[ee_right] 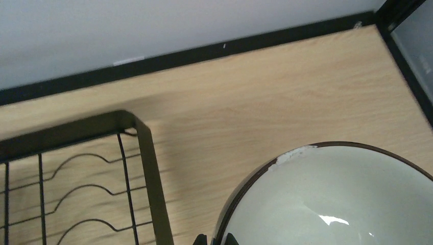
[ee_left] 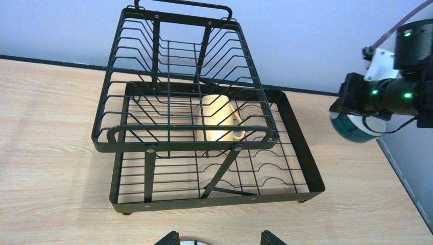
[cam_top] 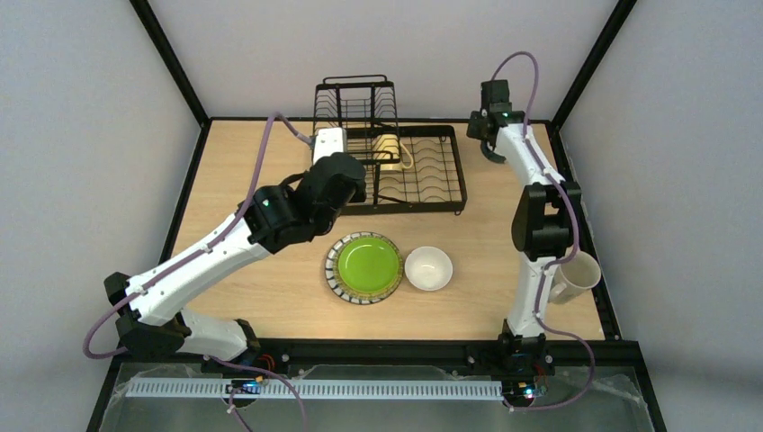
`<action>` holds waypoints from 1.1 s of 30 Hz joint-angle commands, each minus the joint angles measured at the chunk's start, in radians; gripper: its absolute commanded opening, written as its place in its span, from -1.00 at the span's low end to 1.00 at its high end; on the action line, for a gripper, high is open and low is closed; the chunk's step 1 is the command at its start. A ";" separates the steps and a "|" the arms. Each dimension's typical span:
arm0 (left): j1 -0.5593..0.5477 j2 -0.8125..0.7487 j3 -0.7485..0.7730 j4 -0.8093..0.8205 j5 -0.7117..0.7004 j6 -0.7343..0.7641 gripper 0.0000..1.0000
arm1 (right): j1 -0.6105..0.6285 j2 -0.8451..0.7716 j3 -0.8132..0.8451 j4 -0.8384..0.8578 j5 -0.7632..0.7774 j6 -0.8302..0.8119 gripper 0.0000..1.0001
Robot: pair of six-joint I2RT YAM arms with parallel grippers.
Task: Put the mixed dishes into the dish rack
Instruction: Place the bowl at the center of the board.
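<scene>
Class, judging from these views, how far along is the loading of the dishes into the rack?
Done: the yellow mug sits in the rack. In hand: the right pincer grips the blue bowl beside the rack. To load: green plate, white bowl, cream mug on the table; left pincer open, empty.

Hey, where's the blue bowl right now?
In the top view, the blue bowl hangs above the table at the far right, its rim pinched in the right gripper, just right of the dish rack's far corner.
</scene>
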 commanded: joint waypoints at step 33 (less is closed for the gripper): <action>0.005 0.003 0.023 -0.032 0.001 0.019 0.84 | -0.003 0.158 -0.056 0.015 -0.083 0.085 -0.76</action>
